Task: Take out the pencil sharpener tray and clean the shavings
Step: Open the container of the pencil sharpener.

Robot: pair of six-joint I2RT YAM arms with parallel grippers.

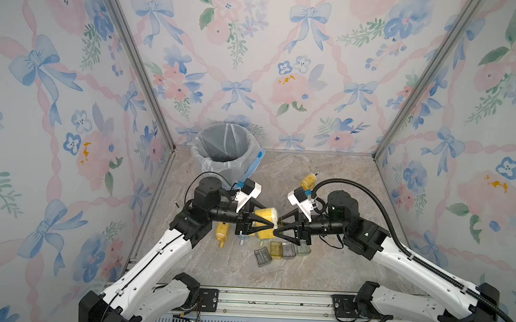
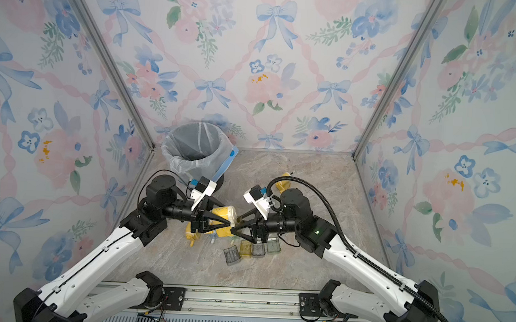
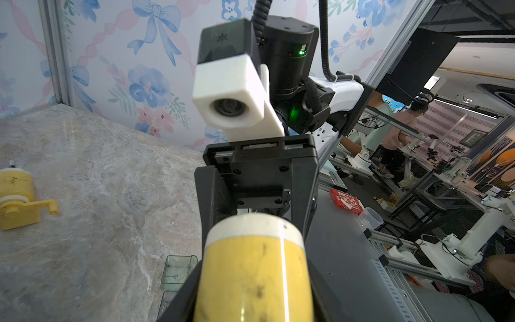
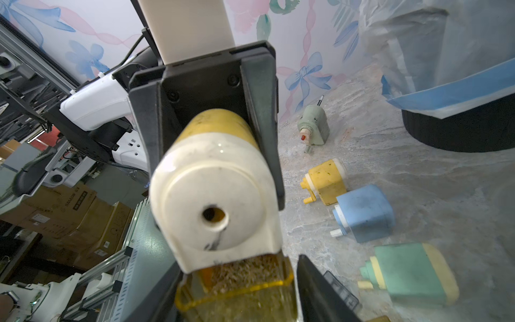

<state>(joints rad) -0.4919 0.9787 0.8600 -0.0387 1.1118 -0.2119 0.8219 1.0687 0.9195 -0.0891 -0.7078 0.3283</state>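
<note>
While the left gripper (image 1: 266,219) stood clamped on the yellow body of the sharpener (image 1: 269,213), above the table (image 1: 330,260), the right gripper (image 1: 277,227) met it nose to nose. The right gripper's fingers (image 4: 320,290) were closing on both sides of the tray (image 4: 237,290). The tray stuck partway out of the slot under the sharpener's white face. It was amber and see-through, with shavings (image 4: 242,267) heaped inside.

Only the right wrist view showed the tray and shavings plainly. In both top views the fingers covered nearly all of it, and in the left wrist view the sharpener's body hid it, showing the right gripper head-on beyond.

The right wrist view also showed four loose sharpeners on the table: a small green one (image 4: 312,125), a yellow one (image 4: 326,181), a blue one (image 4: 365,213) and a green-and-cream one (image 4: 412,273). From above, the arms hid most of these. The left wrist view caught another yellow one with a crank (image 3: 16,200), lying apart.

In a top view, four spare trays lay in a row just below the grippers: grey (image 1: 262,256), yellow (image 1: 276,250), grey (image 1: 288,249) and clear green (image 1: 303,249). The lined bin (image 1: 226,148) stood at the back, behind the left arm.
</note>
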